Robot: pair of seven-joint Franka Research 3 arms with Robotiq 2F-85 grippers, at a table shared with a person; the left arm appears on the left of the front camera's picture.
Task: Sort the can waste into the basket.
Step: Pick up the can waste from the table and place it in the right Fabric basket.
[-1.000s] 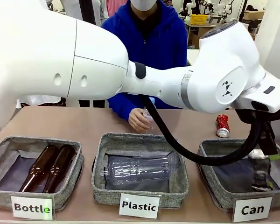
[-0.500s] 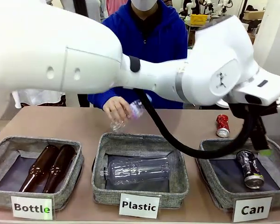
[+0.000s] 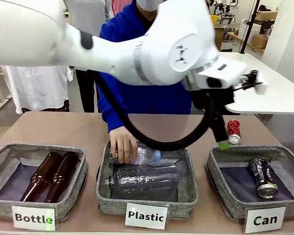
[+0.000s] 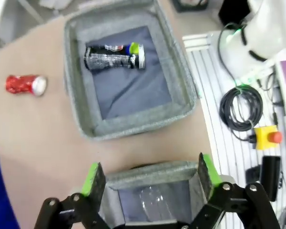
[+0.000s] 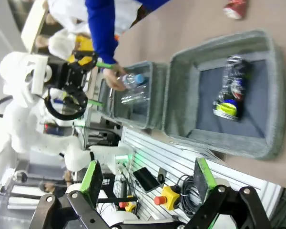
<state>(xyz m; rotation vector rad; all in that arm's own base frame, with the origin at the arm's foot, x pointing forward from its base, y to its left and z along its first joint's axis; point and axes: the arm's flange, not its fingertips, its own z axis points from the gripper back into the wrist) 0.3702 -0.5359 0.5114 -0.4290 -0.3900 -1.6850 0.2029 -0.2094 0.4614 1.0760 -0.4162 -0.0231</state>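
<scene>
Holding my left end effector [image 4: 150, 177] open, I see the black can [image 3: 262, 177] in the Can basket [image 3: 255, 149], the red can [image 3: 233, 131] left on the worktop [image 3: 63, 128].

Glossy white rounded left arm [image 3: 152, 54], grey seam ring, dark logo mark on the joint, thick black cable [image 3: 169, 145] looped under it. Black left gripper [image 4: 150, 171], green pads [image 4: 92, 175], silver pivot screws. Right gripper [image 5: 146, 172] same black and green. Person wears blue top [image 3: 152, 100].
</scene>
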